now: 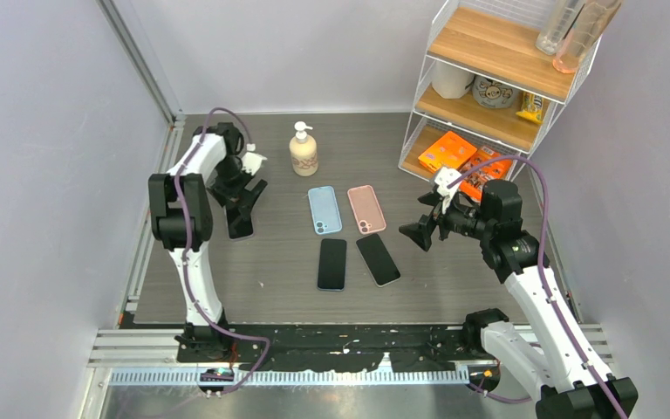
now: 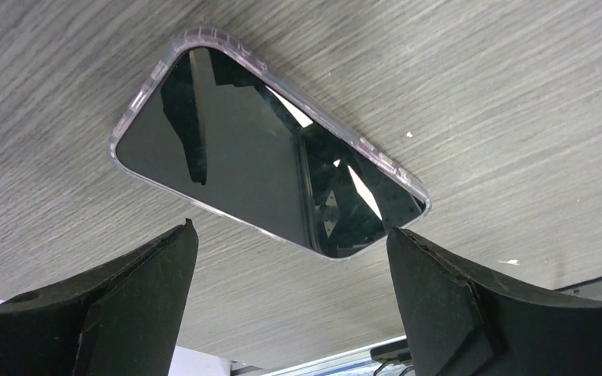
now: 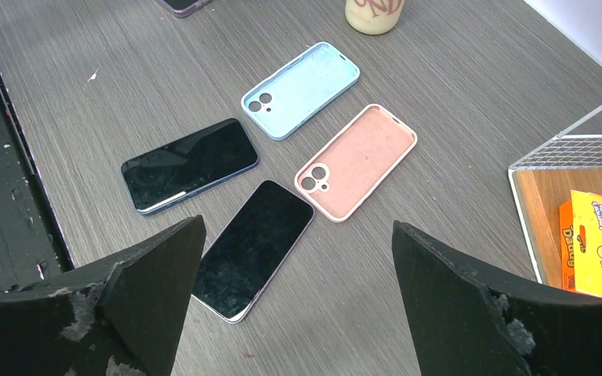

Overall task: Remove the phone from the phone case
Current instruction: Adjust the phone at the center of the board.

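Observation:
A black phone in a clear phone case (image 2: 266, 157) lies face up on the grey table, at the left (image 1: 241, 225). My left gripper (image 2: 290, 229) hovers just above it with jaws wide open and nothing between them; from above, the left gripper (image 1: 242, 196) sits over the cased phone's far end. My right gripper (image 1: 420, 231) hangs open over the table's right side, holding nothing. In the right wrist view the right gripper (image 3: 298, 223) looks toward the table's middle, and only a corner of the cased phone (image 3: 184, 6) shows at the top edge.
Mid-table lie an empty blue case (image 1: 324, 209), an empty pink case (image 1: 366, 208) and two bare phones (image 1: 332, 264) (image 1: 378, 258). A soap bottle (image 1: 304, 150) stands behind them. A wire shelf (image 1: 488, 96) with orange boxes (image 1: 447, 150) fills the back right.

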`<state>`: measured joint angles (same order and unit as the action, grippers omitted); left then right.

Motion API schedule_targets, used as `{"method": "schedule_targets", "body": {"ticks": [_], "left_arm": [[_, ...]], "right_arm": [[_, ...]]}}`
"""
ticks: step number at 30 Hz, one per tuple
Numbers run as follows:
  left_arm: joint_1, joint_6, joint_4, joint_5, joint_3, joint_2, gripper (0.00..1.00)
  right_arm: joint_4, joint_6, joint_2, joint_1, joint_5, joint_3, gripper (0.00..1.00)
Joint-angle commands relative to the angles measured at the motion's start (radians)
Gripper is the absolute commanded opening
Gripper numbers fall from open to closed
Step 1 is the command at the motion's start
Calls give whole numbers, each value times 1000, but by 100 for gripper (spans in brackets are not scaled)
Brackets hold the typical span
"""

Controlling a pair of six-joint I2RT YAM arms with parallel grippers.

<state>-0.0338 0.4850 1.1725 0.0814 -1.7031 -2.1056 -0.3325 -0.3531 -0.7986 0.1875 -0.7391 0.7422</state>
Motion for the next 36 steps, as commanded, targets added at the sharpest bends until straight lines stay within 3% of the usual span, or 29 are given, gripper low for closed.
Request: {"method": "schedule_targets", "body": {"ticks": [1,15,36], "left_arm": [[29,54,61,70,-37,-9,99],[105,53,204,131,-196,-142,100],[75,53,374,111,-371,-301,99]], "right_arm": [[7,-15,0,-3,-9,16,95],[8,-12,1,-4,-10,15,96],[10,-6,-4,-3,-7,16,96]]}}
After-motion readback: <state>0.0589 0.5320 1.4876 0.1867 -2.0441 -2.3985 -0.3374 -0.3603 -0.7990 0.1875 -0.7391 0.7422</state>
